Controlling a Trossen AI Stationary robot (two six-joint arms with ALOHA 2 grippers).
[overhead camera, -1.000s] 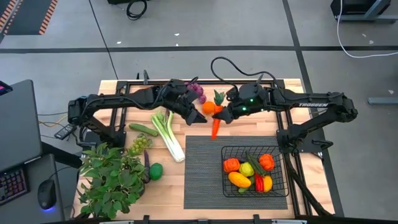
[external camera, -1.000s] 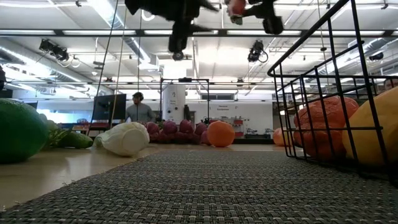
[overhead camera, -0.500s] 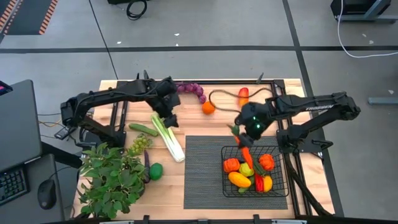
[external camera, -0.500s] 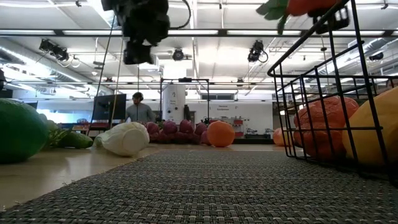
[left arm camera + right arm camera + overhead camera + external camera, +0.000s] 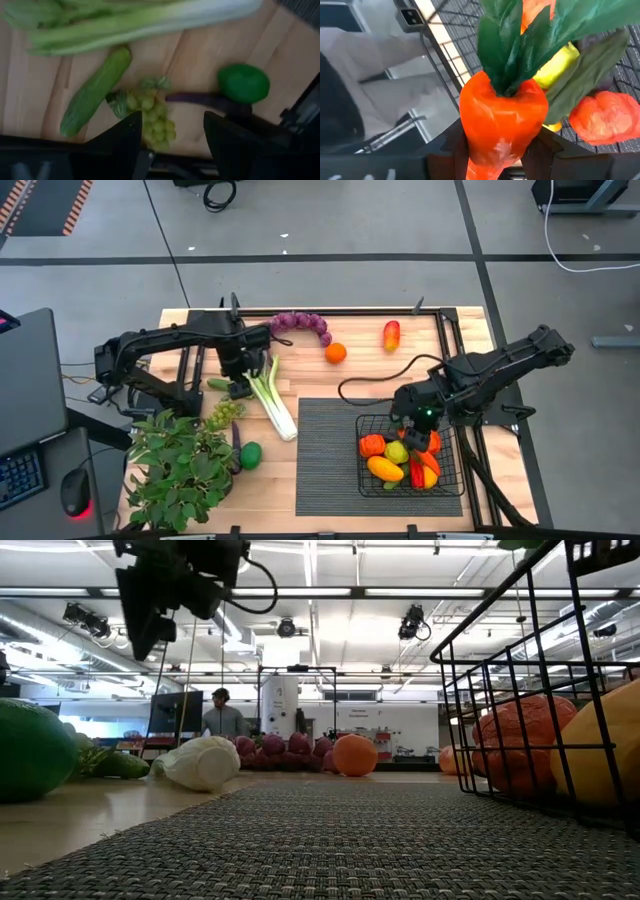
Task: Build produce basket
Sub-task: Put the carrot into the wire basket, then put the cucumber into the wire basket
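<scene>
The black wire basket (image 5: 458, 442) stands on the dark ribbed mat and holds several pieces of produce; its mesh side (image 5: 500, 670) fills the right of the low view. My right gripper (image 5: 414, 420) is over the basket, shut on the orange carrot (image 5: 502, 117). My left gripper (image 5: 238, 385) is open and hovers above the cucumber (image 5: 95, 92), beside the leek (image 5: 272, 395). Green grapes (image 5: 150, 117), an eggplant (image 5: 200, 98) and a green apple (image 5: 243, 82) lie on the wood near it. My right gripper pinches the carrot's orange body (image 5: 485, 150) between its two fingers (image 5: 452, 142), a little below the thick leafy end. It comes from above, pointing down into the basket. The green leaves point away from the fingers toward the produce below; whether they touch it I cannot tell.
Purple grapes (image 5: 300, 323), an orange (image 5: 336, 352) and a red-yellow pepper (image 5: 391, 334) lie along the far edge. A potted plant (image 5: 180, 465) fills the near left corner. The ribbed mat (image 5: 325, 460) has bare room left of the basket.
My right gripper has carried the carrot from the far middle of the table toward the near right, and now holds it over the basket. My left gripper has moved from beside the orange toward the left and near edge, to above the cucumber.
</scene>
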